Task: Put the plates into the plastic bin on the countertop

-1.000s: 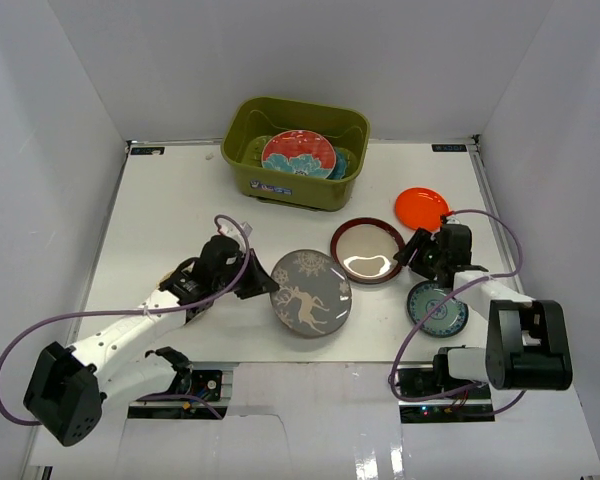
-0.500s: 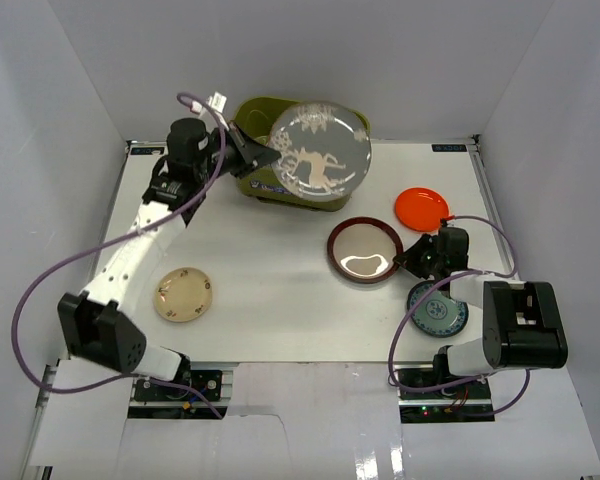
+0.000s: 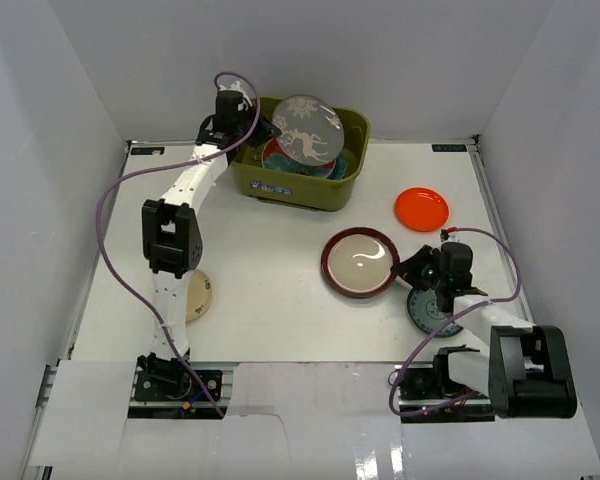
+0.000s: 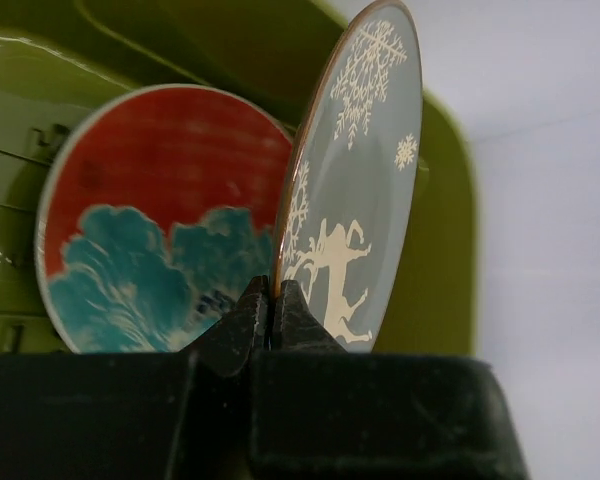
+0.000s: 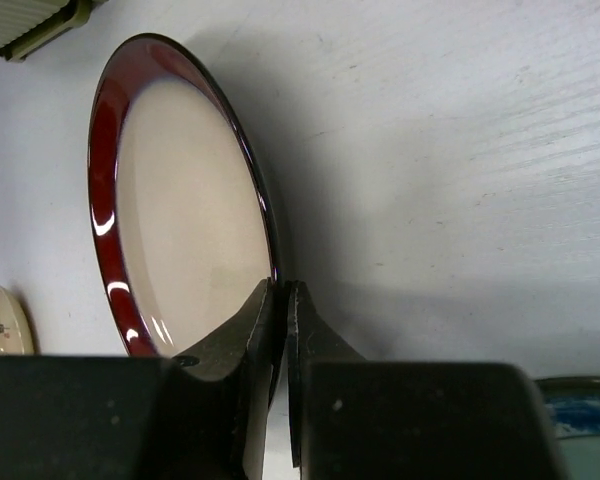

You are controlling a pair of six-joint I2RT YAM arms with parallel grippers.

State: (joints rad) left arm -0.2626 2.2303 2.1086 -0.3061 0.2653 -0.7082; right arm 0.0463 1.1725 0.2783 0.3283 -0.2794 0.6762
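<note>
- Plates first: the grey deer plate (image 3: 308, 128) hangs tilted over the olive-green bin (image 3: 290, 188) at the far end of the worktop (image 3: 260, 240), not yet let go.
- Gripping it is the left end effector (image 4: 271, 300), jaws nipped tight with only the plate's left rim between them.
- Under it in the bin lies the red plate with the teal flower (image 4: 150, 210), and a sliver of the teal scalloped plate (image 3: 342, 166) peeks out on its right.
- So, by my count: two in, one on the point of delivery, four out on the worktop.
- Out there, the dark-red-rimmed plate (image 3: 360, 263) sits mid-worktop with the right end effector (image 5: 283, 300) pinched on its near rim. Whether it's lifted clear, I can't tell.
- Beyond it to the right lies the orange plate (image 3: 421, 208), untouched.
- Closer in, the small blue-green patterned plate (image 3: 427, 310) is tucked partly under the right arm (image 3: 480, 310).
- Over on the other side, the cream plate (image 3: 200, 296) peeks from behind the left arm (image 3: 170, 235).
- The left wrist view shows the deer plate nearly on edge just in front of the red one, and the pinch itself, which the overhead view hides.
- Only the overhead view gives the full headcount. The right wrist view catches the red-rimmed plate, a corner of the blue-green one and a speck of cream.
</note>
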